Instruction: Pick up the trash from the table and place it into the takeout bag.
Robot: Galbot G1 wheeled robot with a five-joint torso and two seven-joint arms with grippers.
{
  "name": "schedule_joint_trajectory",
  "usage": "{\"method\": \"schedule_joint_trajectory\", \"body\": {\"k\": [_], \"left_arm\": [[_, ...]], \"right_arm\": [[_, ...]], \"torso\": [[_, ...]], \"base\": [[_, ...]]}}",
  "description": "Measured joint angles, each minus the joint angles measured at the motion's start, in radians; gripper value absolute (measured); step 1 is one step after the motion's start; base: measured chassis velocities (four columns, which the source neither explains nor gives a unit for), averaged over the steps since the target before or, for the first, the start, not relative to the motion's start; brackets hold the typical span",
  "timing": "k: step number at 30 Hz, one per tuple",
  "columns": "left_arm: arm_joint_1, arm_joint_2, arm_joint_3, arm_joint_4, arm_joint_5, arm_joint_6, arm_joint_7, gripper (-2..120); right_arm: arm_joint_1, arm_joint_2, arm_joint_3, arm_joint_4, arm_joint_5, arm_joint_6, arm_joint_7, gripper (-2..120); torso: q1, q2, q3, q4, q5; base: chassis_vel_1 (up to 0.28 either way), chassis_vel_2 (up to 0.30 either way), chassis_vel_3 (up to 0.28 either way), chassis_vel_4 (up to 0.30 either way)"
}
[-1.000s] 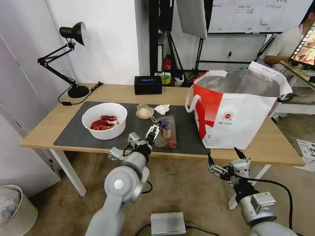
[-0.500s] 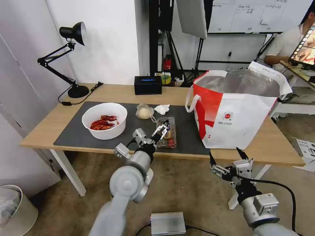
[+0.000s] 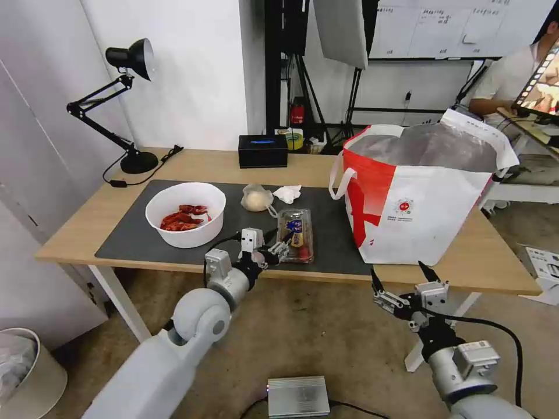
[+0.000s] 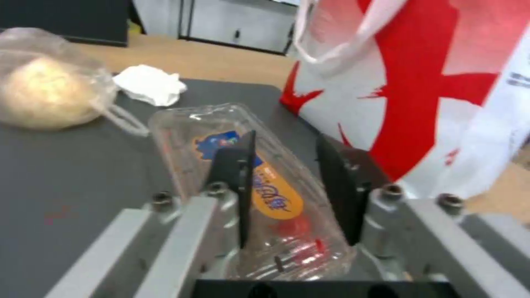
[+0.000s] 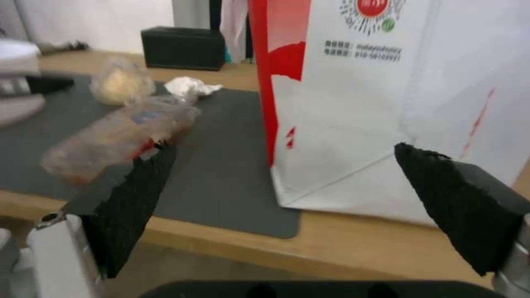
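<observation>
- Left gripper (image 4: 287,190) is closing on the tray (image 4: 243,182).
- Tray looks light, thin, slippery, crushable; grip its near end gently.
- Right gripper (image 3: 402,288) waits agape in front of the table (image 3: 501,265).

Tray's right: bare mat (image 3: 332,233), then the takeout bag (image 3: 419,203) walls it off;
Tray's left: mat bare up to the bowl (image 3: 185,214)

left gripper (image 3: 278,247): fingers parted, reaching over the table's front edge
right gripper (image 3: 400,280): fingers spread wide, just in front of the table's front edge
</observation>
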State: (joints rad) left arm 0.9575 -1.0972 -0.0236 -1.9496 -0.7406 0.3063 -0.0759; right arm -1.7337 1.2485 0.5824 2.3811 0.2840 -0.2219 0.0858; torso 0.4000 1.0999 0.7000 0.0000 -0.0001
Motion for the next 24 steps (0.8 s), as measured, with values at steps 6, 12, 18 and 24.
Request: {"method": "schedule_joint_trajectory", "body": {"k": [6,12,18,24], "left_arm": [[-0.015,0.024,0.039,0.02,0.056,-0.007,0.055,5],[-0.022,0.025,0.063,0.039,0.08,-0.008,0.061,0],[-0.027,0.022,0.086,0.053,0.088,-0.008,0.061,0],[-0.085,0.005,0.157,0.104,0.09,-0.009,0.058,0]], "right_arm": [[0.048,-0.026,0.009,0.007,0.306,-0.045,0.057,100],[0.083,-0.041,0.016,0.001,0.478,-0.06,0.093,100],[0.115,-0.05,0.017,-0.015,0.553,-0.066,0.115,100],[0.173,-0.056,0.028,-0.027,0.776,-0.068,0.16,100]], "torso": [[0.0,0.0,0.0,0.0,0.0],[0.0,0.0,0.0,0.0,0.0001],[0.0,0.0,0.0,0.0,0.0002],[0.0,0.0,0.0,0.0,0.0002]], "base": [[0.0,0.0,0.0,0.0],[0.0,0.0,0.0,0.0],[0.0,0.0,0.0,0.0],[0.0,0.0,0.0,0.0]]}}
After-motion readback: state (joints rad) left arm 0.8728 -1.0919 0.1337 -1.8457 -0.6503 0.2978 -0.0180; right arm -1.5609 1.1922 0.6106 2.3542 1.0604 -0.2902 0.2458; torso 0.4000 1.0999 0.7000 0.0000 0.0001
